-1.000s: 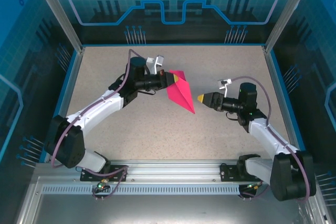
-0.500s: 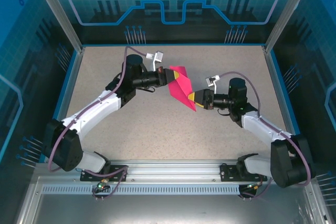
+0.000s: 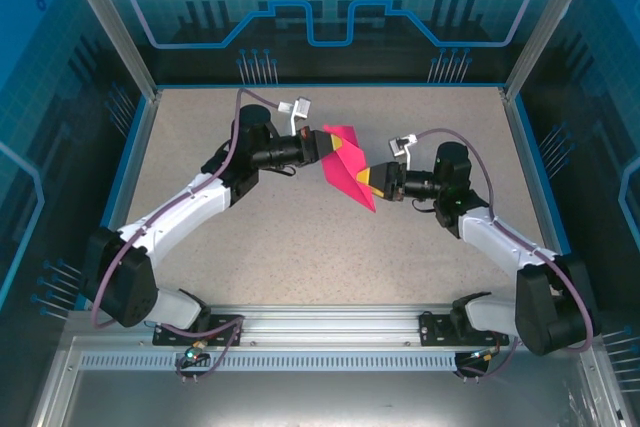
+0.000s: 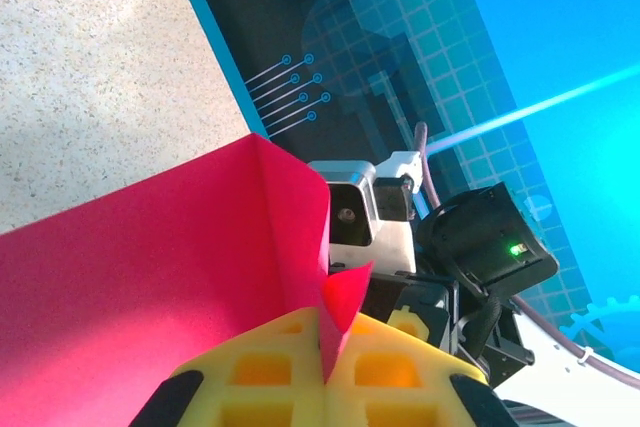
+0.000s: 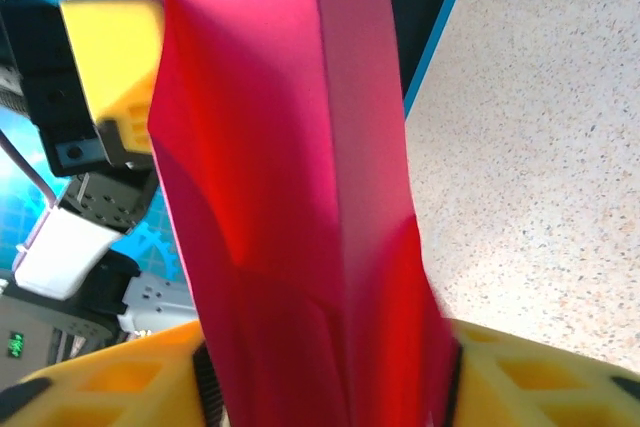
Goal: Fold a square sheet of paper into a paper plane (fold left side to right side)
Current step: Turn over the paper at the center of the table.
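We see the square sheet of paper (image 3: 347, 169), folded into a pointed shape, over the middle of the table (image 3: 300, 247), between the 2 arms. The left gripper (image 3: 323, 146) is clamped on its upper left edge; in the left wrist view its yellow fingers (image 4: 260, 372) meet on a pink flap. The right gripper (image 3: 371, 183) sits at the lower tip, with 2 yellow pads (image 5: 110, 387) on either side of the paper. We cannot tell whether they pinch it.
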`<state>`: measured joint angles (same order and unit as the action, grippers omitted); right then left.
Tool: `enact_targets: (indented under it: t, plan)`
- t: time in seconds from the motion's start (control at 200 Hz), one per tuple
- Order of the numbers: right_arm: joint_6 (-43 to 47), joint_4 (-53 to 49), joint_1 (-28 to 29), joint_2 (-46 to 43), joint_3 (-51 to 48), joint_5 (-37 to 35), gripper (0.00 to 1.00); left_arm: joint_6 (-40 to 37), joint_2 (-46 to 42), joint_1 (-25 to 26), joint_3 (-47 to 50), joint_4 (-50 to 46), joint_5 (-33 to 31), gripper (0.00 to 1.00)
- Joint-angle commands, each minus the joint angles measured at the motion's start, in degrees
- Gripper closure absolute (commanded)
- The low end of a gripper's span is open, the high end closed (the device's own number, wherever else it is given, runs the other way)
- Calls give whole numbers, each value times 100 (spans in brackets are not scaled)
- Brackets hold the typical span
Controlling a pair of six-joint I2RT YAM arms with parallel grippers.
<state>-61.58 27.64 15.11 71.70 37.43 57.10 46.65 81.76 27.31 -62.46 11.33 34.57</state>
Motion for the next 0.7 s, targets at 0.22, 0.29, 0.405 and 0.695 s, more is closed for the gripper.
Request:
enact_targets:
  t: [0.22,0.29,0.405,0.695]
  plan:
    - [344,-637,60,-158,289,-14,65,-16,21,-15,183,40,68,95]
    - [411,-758,60,-157,316,-10,73,-2,39,-11,208,53,59,94]
    - [656,-1105,62,-198,407,-49,84,-2,60,-12,244,63,59,92]
    - [1836,-2843,76,-421,735,-584,100,-444,-159,-88,243,-662,-234,44]
